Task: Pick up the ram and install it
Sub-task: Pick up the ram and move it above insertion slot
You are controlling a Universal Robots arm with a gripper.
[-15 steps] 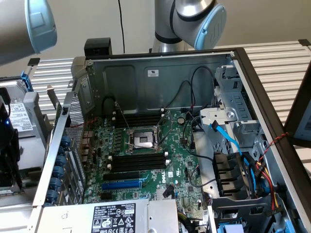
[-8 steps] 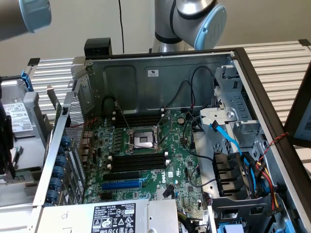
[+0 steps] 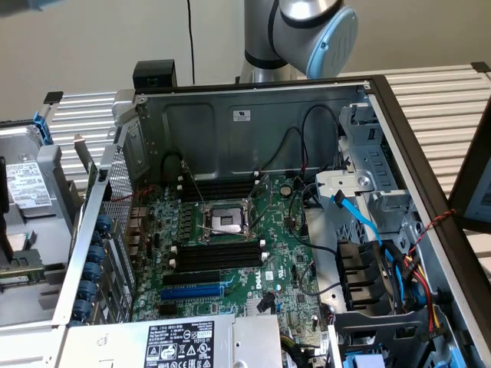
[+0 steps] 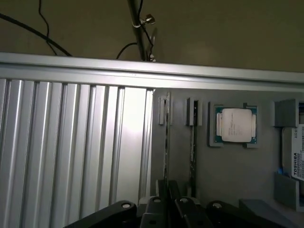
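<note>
The ram runs lengthwise straight out from the claw, which looks pinched narrow on its near end.

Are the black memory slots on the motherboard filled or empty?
Empty: the black slots beside the processor socket show bare channels, with no green stick seated.

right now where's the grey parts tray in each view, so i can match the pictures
Exterior view: the grey parts tray sits at the exterior view's left edge, beside the open computer case.
Wrist view: the tray carries the ram sticks standing on edge and a processor.
Shared landmark: the ribbed aluminium tabletop next to the tray.
</note>
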